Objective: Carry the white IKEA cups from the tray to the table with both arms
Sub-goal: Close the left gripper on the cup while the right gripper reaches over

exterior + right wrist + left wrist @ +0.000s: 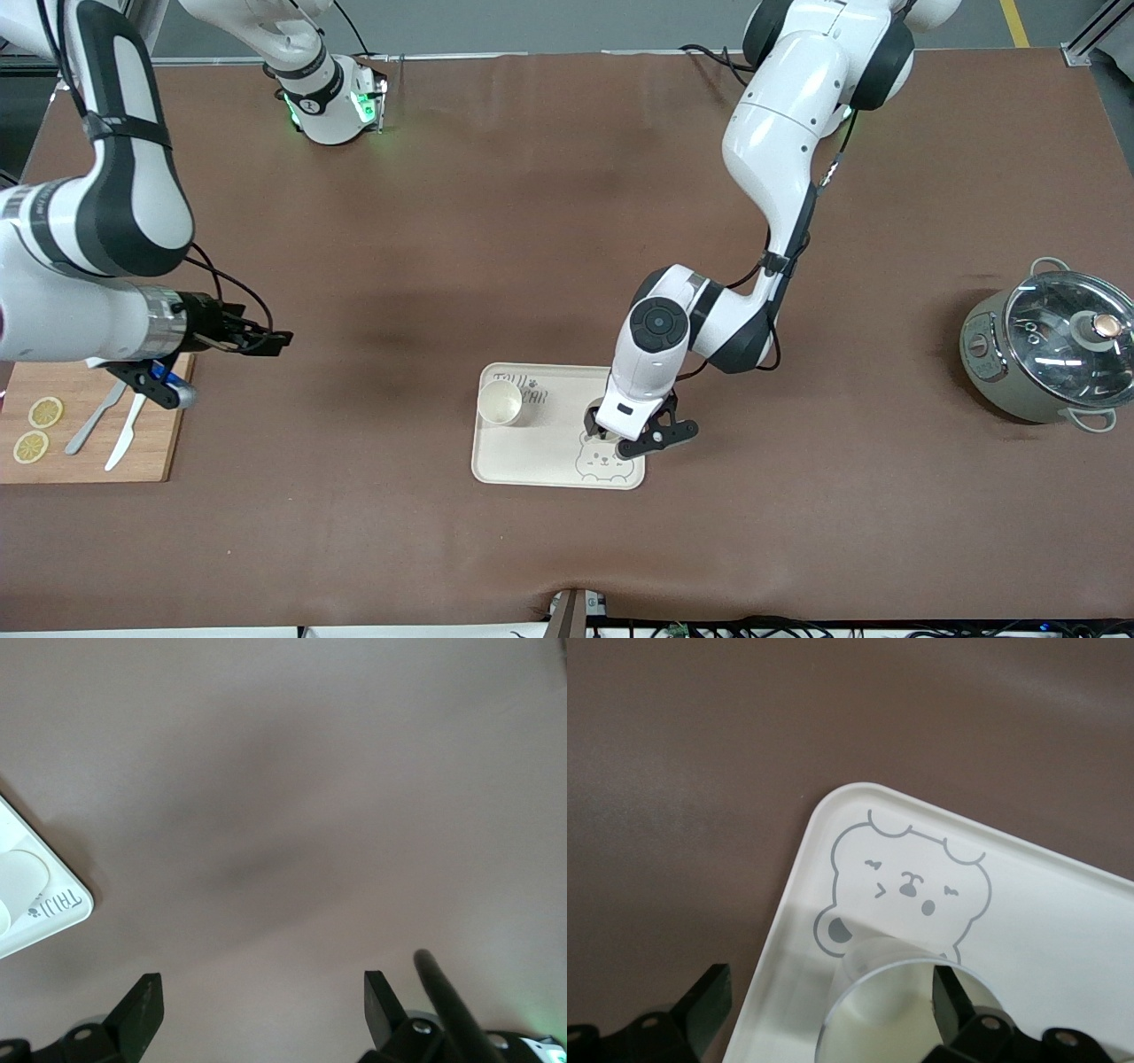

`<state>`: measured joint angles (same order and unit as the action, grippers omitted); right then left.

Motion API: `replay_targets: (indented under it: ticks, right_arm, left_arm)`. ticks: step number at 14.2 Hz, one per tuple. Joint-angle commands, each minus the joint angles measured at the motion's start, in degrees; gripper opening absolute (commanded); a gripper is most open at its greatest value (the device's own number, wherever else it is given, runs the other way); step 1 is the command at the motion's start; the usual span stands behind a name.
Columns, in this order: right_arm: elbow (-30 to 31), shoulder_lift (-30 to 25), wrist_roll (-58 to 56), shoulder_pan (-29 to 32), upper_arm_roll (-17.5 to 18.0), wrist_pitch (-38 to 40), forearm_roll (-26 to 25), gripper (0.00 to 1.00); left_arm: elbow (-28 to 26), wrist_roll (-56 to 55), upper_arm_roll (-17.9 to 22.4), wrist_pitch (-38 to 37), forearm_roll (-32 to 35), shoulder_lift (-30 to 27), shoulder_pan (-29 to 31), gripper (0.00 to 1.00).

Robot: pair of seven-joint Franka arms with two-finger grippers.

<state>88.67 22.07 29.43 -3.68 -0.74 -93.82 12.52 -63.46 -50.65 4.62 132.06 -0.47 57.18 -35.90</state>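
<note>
Tray (496, 465): left hand (611, 436) wide, straddling cup (908, 1010) wall, one finger inside. Right hand (266, 339) wide, over bench (567, 266), waiting, well apart from second cup (500, 404).

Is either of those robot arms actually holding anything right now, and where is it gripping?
Nothing is held. The left tool is open, one finger inside a white cup on the tray, not clamped. The right tool is open over bare table.
</note>
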Motion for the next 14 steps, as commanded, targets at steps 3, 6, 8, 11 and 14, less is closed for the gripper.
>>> replay_targets:
  ticks: [3, 6, 8, 11, 14]
  right_arm:
    - [-1.13, 1.83, 3.25, -2.12, -0.23, -2.06, 1.9, 1.0]
    - [-1.13, 2.71, 6.94, -4.4, -0.23, -3.74, 1.9, 1.0]
    - [-1.31, 3.33, 8.09, -4.67, -0.23, -5.49, 1.9, 1.0]
    - [-1.22, 4.39, 8.44, -5.72, -0.23, -6.2, 1.9, 1.0]
    - [-1.31, 5.0, 9.85, -6.25, -0.23, -9.17, 2.86, 1.0]
  left_arm:
    - [0.97, -0.24, 0.39, 0.48, -0.85, 0.56, -0.31, 0.85]
    - [0.97, -0.33, 0.48, 0.48, -0.76, 0.56, -0.4, 0.35]
    - [0.97, -0.59, 0.48, 0.48, -0.76, 0.39, -0.49, 0.24]
    - [0.97, -0.94, 0.4, 0.04, -0.85, 0.13, -0.58, 0.05]
    - [0.97, -1.64, 0.4, -0.13, -0.85, 0.04, -0.92, 0.0]
